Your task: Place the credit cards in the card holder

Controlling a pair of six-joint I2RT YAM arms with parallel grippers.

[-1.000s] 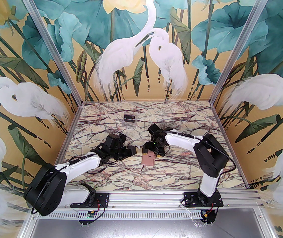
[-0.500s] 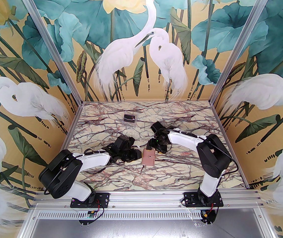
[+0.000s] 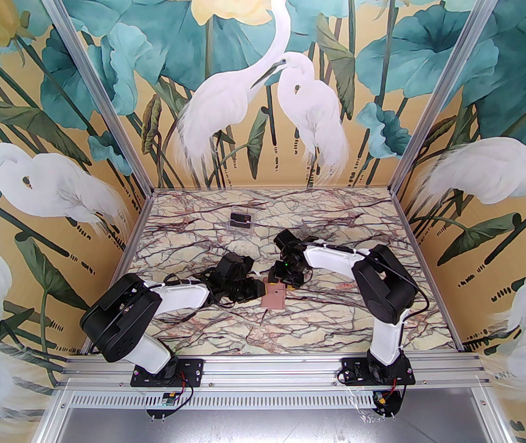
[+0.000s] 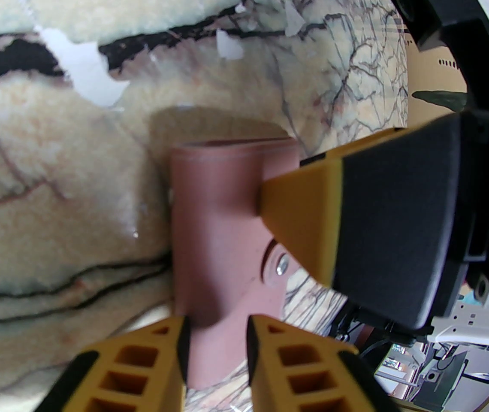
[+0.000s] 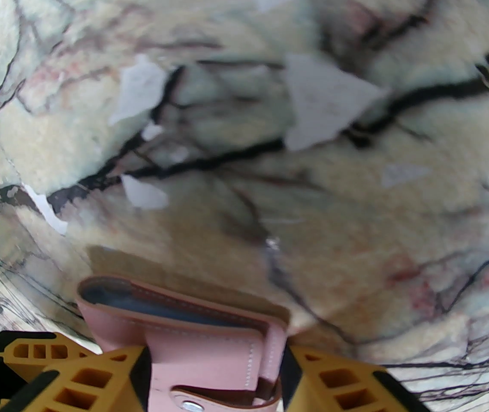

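The dusty-pink leather folding card holder (image 4: pixel 216 213) is lying on the marbled desk (image 4: pixel 55 165), one edge sitting between the left fingers (image 4: pixel 158 371), another between the right fingers (image 5: pixel 120 358), both pairs pinching it.

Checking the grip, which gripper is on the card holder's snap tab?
The right gripper, astride the snap tab of the card holder; the left gripper holds its plain end.

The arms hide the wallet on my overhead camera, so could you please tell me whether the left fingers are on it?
Observer: Yes, the left wrist camera shows the left fingers pinching one end of the wallet, a pad on each side.
Operator: And the right fingers?
Observer: They clamp the end with the snap tab.
Operator: Is it open?
Observer: No, folded; only a dark strip of lining shows along one edge.
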